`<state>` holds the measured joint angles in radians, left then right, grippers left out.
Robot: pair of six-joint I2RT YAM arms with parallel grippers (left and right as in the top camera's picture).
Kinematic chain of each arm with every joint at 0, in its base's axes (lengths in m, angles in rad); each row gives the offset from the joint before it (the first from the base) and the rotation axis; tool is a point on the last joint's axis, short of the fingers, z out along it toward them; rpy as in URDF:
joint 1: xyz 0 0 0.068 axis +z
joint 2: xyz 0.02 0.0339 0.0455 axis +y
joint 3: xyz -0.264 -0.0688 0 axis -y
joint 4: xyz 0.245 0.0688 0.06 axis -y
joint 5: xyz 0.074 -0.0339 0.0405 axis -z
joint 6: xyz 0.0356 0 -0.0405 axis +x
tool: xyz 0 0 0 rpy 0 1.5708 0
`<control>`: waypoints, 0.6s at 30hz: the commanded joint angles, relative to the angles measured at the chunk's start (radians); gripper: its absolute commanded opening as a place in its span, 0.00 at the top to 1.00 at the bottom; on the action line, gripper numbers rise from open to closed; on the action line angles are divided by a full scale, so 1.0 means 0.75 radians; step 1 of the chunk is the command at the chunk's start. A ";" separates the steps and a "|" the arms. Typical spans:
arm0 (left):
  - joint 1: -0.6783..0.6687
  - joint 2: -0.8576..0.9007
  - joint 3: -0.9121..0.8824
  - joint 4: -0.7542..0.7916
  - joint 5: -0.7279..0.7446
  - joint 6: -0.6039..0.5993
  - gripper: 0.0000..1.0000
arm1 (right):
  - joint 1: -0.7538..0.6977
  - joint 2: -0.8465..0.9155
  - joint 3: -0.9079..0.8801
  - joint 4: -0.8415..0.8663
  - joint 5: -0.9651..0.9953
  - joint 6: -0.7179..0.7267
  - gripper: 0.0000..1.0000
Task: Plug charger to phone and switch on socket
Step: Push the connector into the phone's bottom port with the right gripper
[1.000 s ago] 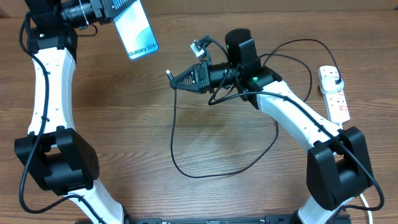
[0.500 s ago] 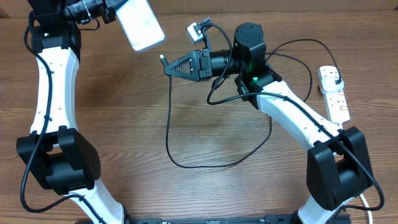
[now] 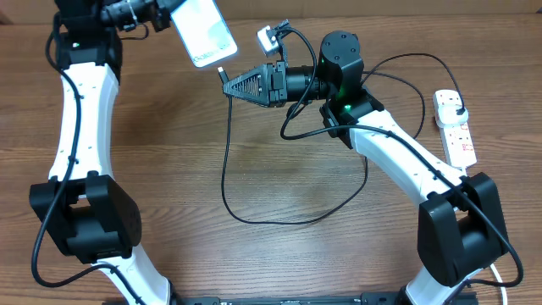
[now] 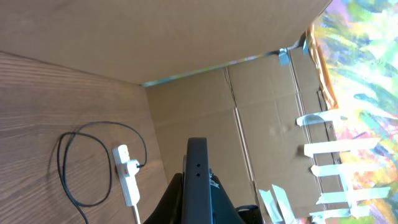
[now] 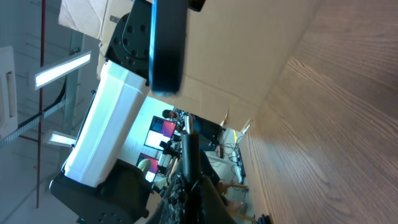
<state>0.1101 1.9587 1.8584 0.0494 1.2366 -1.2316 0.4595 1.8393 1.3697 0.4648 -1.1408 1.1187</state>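
The phone (image 3: pixel 203 30) is held up at the back left, screen bright, with my left gripper (image 3: pixel 174 13) shut on its far end. In the left wrist view the phone (image 4: pixel 197 180) shows edge-on between the fingers. My right gripper (image 3: pixel 229 83) is shut on the charger (image 3: pixel 227 152) near its connector tip, which sits just below the phone's near end; I cannot tell if they touch. The thin black cable loops over the table to a plug in the socket (image 3: pixel 455 127) at the right edge. In the right wrist view the phone's dark edge (image 5: pixel 168 43) hangs above the held connector (image 5: pixel 189 146).
The socket (image 4: pixel 126 175) with the looped black cable also appears in the left wrist view. Cardboard walls stand behind the table. Both white arms reach across the table's back half, and the right arm's own black cables arch above its wrist (image 3: pixel 339 63).
My left gripper has carried the phone to the right. My right gripper has moved left and up with the connector, closing the gap to the phone's near end.
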 commanded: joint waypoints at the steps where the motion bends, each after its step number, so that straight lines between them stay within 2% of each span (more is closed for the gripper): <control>1: -0.008 -0.001 0.018 0.007 -0.032 0.024 0.96 | -0.002 -0.035 0.024 0.028 0.020 -0.001 0.96; 10: -0.005 -0.001 0.018 -0.086 -0.048 0.114 0.96 | -0.002 -0.035 0.024 0.036 0.019 -0.026 0.96; 18: -0.006 -0.001 0.018 -0.131 -0.056 0.116 0.96 | -0.002 -0.035 0.023 0.009 0.020 -0.052 0.96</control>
<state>0.1005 1.9598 1.8584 -0.0536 1.1946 -1.1679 0.4599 1.8393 1.3697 0.4759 -1.1358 1.0977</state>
